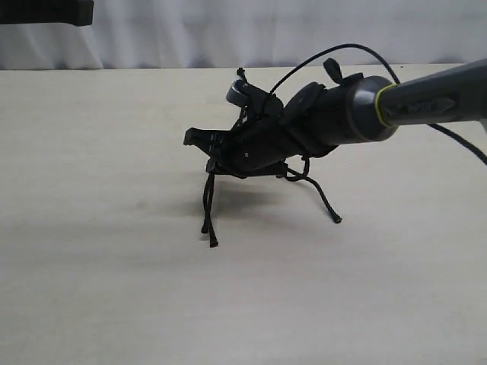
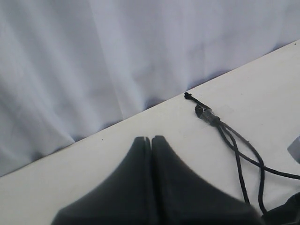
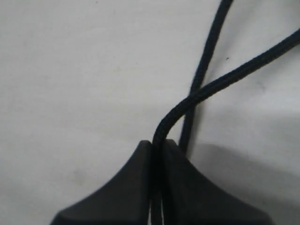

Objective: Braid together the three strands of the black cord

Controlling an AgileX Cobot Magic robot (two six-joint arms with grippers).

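Note:
The black cord lies near the table's far edge. Its bound end [image 2: 206,114] is wrapped in clear tape and also shows at the back of the exterior view [image 1: 240,74]. Two strands [image 1: 208,205] run toward the front of the table. A third strand [image 1: 323,201] trails off to the right. My right gripper [image 1: 204,143] reaches across the middle, low over the cord. In its wrist view it [image 3: 158,143] is shut on one strand [image 3: 220,79], which crosses over another strand [image 3: 206,51]. My left gripper [image 2: 151,139] is shut with nothing between its fingers, high above the table.
The pale table [image 1: 106,251] ends at a white curtain [image 1: 190,30] at the back. The robot's thicker smooth cable [image 1: 358,49] arcs over the right arm [image 1: 426,99]. A dark object [image 1: 46,11] sits at the top left corner.

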